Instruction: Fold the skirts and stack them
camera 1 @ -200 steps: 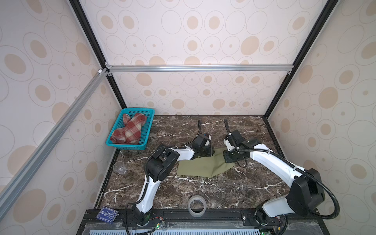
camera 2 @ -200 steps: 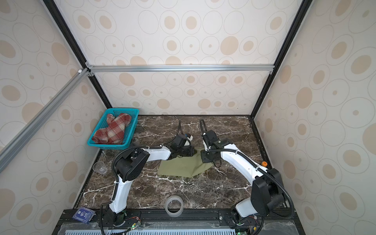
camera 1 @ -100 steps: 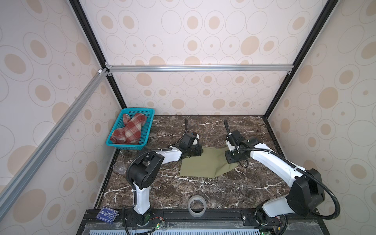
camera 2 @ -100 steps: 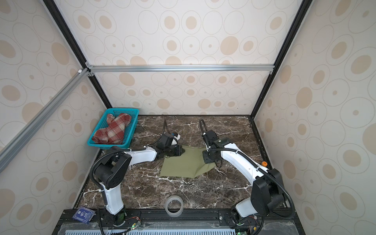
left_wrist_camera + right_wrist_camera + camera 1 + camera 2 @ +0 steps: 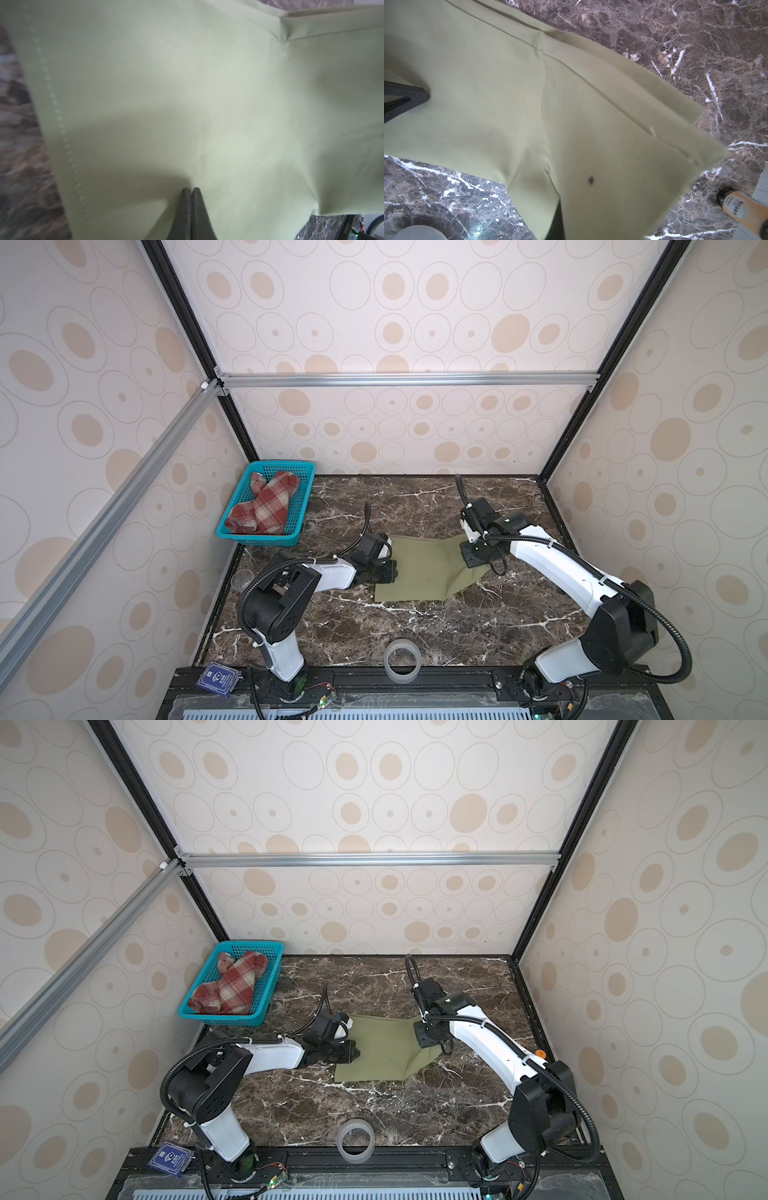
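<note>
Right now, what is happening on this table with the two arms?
The right arm holds the olive-green skirt on the marble table while the left slides over it. The left gripper is shut on top of the cloth and the right gripper is shut on its right side, which is lifted. The plaid skirt lies crumpled in the teal basket, not yet folded.

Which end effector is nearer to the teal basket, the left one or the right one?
Left. The left end effector presses on the olive skirt on the side nearest the teal basket; the right end effector holds the opposite edge, farther away.
</note>
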Available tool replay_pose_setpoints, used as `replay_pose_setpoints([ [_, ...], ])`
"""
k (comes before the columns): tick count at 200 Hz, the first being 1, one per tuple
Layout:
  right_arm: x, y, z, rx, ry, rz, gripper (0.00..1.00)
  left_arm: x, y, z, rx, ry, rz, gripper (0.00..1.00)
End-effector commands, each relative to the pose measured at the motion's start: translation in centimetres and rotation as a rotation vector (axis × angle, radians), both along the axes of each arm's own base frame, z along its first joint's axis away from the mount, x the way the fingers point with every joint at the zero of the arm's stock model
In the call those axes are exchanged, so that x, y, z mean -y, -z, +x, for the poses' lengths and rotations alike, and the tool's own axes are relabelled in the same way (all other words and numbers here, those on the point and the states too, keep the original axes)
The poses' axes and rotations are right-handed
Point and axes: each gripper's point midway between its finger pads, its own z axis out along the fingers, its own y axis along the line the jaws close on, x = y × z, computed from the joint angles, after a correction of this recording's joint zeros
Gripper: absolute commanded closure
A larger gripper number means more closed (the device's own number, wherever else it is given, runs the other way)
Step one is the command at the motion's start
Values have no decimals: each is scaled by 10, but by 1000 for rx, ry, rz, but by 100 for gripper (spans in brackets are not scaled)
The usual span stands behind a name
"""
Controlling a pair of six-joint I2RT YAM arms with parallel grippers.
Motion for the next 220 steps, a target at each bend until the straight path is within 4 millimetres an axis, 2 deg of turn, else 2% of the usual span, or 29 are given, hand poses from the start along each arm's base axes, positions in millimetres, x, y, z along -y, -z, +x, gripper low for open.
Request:
replay_pose_setpoints([
  [1, 0, -8, 3, -8, -15, -10, 100, 6, -7, -3, 17, -4, -39, 100],
  [60, -17, -18, 5, -20, -14, 65, 100, 20, 13, -23, -35, 8, -73, 100],
  [146, -37, -2, 7, -42, -25, 2, 100, 54, 24, -36, -65, 17, -167, 100],
  [220, -65, 17, 2, -65, -45, -39, 100, 76, 27, -44, -90, 16, -239, 100],
])
